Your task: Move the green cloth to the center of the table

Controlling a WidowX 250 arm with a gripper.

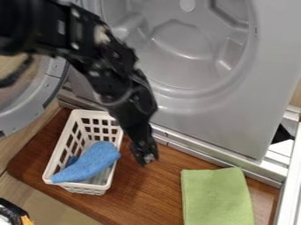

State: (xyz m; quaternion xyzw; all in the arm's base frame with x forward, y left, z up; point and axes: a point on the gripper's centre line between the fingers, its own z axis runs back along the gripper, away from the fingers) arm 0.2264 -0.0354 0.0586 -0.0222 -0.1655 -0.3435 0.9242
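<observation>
The black gripper [144, 157] hangs over the wooden table, just right of the white basket, with its tip pointing down. To its lower right, apart from it, the green cloth [216, 197] lies flat and folded near the table's right side. The cloth's lower edge is cut off by the view's bottom edge. The brown wooden table [150, 193] shows between the basket and the cloth. Whether the gripper is open or shut is unclear.
A white plastic basket [61, 156] stands at the left, with a blue cloth [91, 163] draped inside and over its rim. Behind the table rises a grey machine with a round recess [235, 118]; its round door [35, 99] is at the left. A metal frame runs along the right.
</observation>
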